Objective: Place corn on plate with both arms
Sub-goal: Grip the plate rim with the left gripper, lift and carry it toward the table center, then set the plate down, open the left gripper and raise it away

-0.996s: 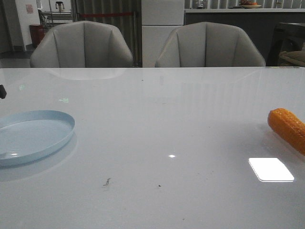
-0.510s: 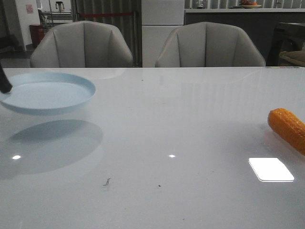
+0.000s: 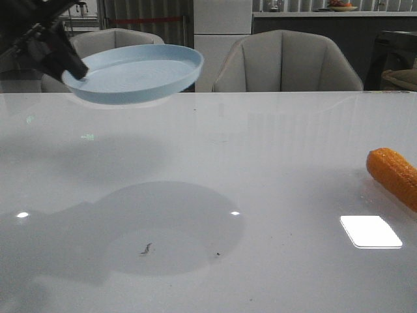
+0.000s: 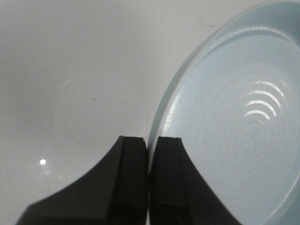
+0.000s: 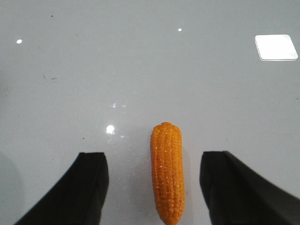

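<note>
My left gripper (image 3: 73, 68) is shut on the rim of the pale blue plate (image 3: 133, 72) and holds it high above the table at the far left. In the left wrist view the two black fingers (image 4: 132, 178) pinch the plate's rim (image 4: 161, 117). The orange corn (image 3: 394, 175) lies on the table at the right edge. In the right wrist view my right gripper (image 5: 157, 161) is open, its jaws wide on either side of the corn (image 5: 168, 171), above it and apart from it. The right gripper does not show in the front view.
The glossy white table (image 3: 260, 163) carries the plate's round shadow (image 3: 169, 225) and a bright light reflection (image 3: 370, 231). Two grey chairs (image 3: 287, 62) stand behind the far edge.
My left gripper has lifted the plate off the table at the left and carried it up and to the right. The corn has not moved.
</note>
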Controlling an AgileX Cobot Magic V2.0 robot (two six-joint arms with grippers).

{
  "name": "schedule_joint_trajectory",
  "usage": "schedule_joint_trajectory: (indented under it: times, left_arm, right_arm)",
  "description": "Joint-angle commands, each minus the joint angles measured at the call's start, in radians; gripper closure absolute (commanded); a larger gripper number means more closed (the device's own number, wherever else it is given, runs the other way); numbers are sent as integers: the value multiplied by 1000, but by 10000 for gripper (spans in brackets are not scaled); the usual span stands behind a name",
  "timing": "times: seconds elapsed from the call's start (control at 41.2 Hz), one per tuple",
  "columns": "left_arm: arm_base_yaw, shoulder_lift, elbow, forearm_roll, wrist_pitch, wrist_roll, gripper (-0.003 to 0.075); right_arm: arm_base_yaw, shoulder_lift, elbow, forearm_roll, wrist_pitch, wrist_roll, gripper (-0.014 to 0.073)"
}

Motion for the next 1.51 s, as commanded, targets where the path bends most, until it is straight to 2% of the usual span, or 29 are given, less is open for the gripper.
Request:
schedule_joint_trajectory:
  times: [0.0, 0.146, 0.389, 0.656, 0.898, 0.996, 1.238, 1.311, 1.481]
  left_arm:
    - [-80, -52, -34, -22, -61, -32, 627]
    - [-169, -35, -34, 54, -111, -86, 627]
    - [-234, 81, -34, 60, -71, -91, 627]
    - [-252, 186, -34, 71, -71, -94, 627]
    - [-252, 206, -34, 94, -81, -94, 624]
    - [-252, 206, -38, 108, -64, -94, 568]
    - [-252, 206, -38, 143, -58, -94, 230]
    - [-252, 206, -51, 134, -31, -92, 200]
    - [-252, 204, -125, 154, -18, -62, 208]
  right_arm:
    - [-3, -8, -38, -3, -69, -3, 66]
    - [-3, -8, -38, -3, -69, -3, 66]
    - [-3, -8, -38, -3, -69, -3, 66]
    - [-3, -8, -38, -3, -68, -3, 66]
    - [-3, -8, -38, -3, -62, -3, 66]
    - [-3, -8, -38, -3, -62, -3, 66]
    - [-3, -8, -38, -3, -62, -3, 66]
    - [-3, -8, -38, -3, -62, -3, 66]
    - [-3, -8, -38, -3, -56, -3, 66]
